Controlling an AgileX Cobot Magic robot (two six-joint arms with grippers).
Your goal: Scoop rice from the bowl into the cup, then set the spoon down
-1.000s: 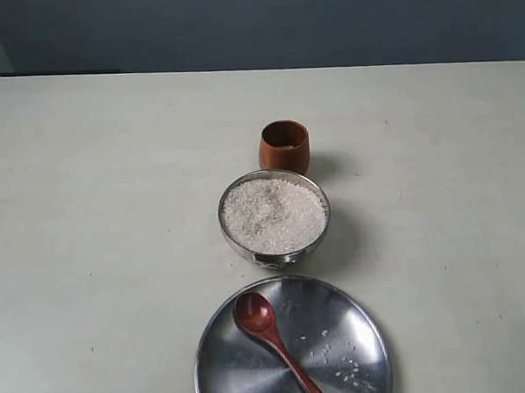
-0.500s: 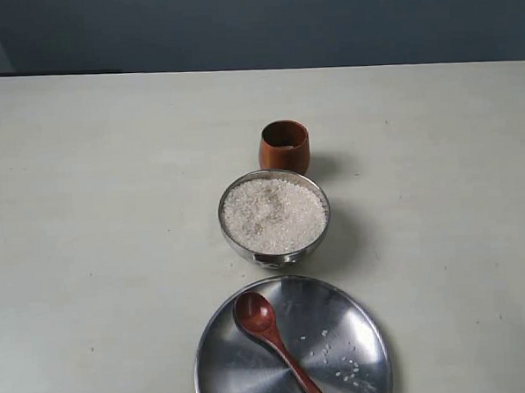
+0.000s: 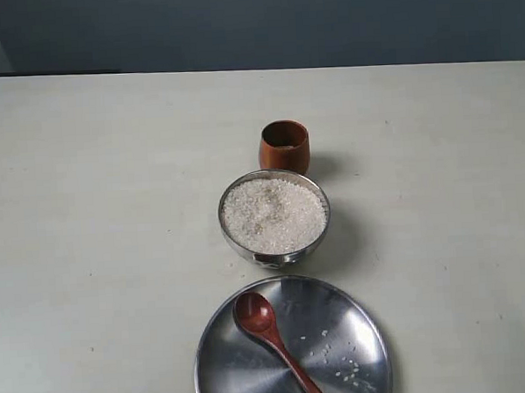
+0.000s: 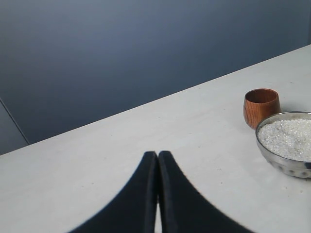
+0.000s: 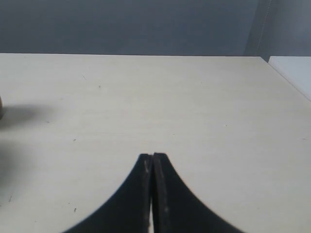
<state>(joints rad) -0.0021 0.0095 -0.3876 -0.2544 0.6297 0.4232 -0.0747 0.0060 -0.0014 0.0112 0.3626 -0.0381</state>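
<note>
A steel bowl [image 3: 275,249] heaped with white rice [image 3: 274,214] stands mid-table, with the reddish-brown wooden cup [image 3: 285,147] just behind it. The dark wooden spoon [image 3: 268,333] lies on a flat steel plate [image 3: 356,310] in front of the bowl, its handle running off the frame's lower edge. Neither arm shows in the exterior view. In the left wrist view my left gripper [image 4: 158,155] is shut and empty over bare table, with the cup [image 4: 261,106] and the bowl [image 4: 279,162] of rice [image 4: 289,139] off to one side. My right gripper [image 5: 153,156] is shut, holding nothing.
A few loose rice grains [image 3: 346,368] lie on the plate. The pale table [image 3: 96,214] stretches wide on both sides, ending at a dark blue wall [image 3: 253,25] behind. In the right wrist view the table's edge [image 5: 286,80] shows at one side.
</note>
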